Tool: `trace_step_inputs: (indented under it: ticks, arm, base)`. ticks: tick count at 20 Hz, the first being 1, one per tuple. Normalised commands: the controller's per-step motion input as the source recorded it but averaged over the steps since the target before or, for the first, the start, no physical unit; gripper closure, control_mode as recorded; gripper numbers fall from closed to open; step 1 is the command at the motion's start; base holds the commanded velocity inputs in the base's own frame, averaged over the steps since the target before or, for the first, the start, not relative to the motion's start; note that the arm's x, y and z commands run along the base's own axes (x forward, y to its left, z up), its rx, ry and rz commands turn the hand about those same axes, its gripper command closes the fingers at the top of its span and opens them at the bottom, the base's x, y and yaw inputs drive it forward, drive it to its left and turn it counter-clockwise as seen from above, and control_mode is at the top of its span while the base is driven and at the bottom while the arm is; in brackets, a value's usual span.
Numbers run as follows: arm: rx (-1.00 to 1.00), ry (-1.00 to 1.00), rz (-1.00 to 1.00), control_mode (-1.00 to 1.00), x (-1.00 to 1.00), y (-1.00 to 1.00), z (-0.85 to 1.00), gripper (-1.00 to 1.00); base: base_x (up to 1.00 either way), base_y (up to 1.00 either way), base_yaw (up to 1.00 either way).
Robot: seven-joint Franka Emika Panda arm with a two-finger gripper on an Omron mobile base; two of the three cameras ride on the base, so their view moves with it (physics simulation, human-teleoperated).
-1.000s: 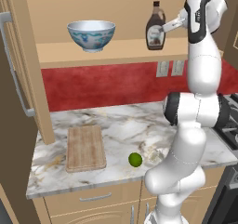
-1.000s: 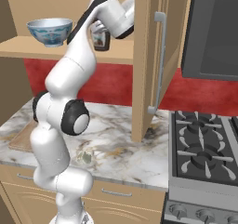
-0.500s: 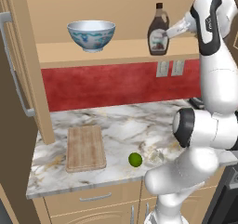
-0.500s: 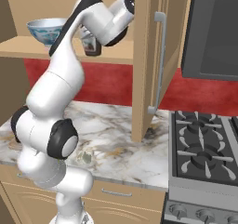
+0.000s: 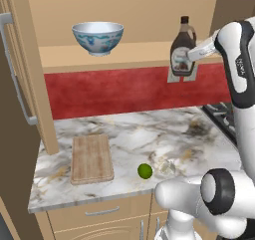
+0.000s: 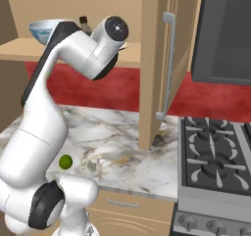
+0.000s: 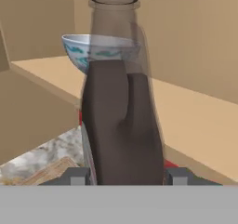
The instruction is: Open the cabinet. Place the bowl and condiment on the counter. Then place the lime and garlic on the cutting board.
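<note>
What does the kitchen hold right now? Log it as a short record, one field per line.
cabinet: doors open
bowl: white with blue-teal pattern, on the cabinet shelf
syrup bottle: dark brown, black cap, held off the shelf just past its front edge
gripper: jaws closed on the syrup bottle's lower body
cutting board: bare, on the marble counter's left side
lime: on the counter, right of the board
garlic: beside the lime, on its right
counter: marble
</note>
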Motion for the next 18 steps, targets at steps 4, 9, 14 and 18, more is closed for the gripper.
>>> trace_step_inputs:
  ticks: [4, 9, 14, 18]
  arm:
    - [0.0, 0.0, -0.08, -1.0, -1.0, -0.05, 0.0, 1.0]
    - [0.0, 0.03, -0.05, -1.0, -1.0, -0.15, 0.0, 1.0]
    - [0.0, 0.07, -0.03, -1.0, -0.98, -0.34, -0.18, 1.0]
    - [0.0, 0.1, -0.03, -1.0, -0.51, -0.44, -0.65, 1.0]
  base:
    - [0.0, 0.0, 0.0]
    - [0.0, 0.0, 0.0]
    - [0.0, 0.0, 0.0]
    - [0.0, 0.0, 0.0]
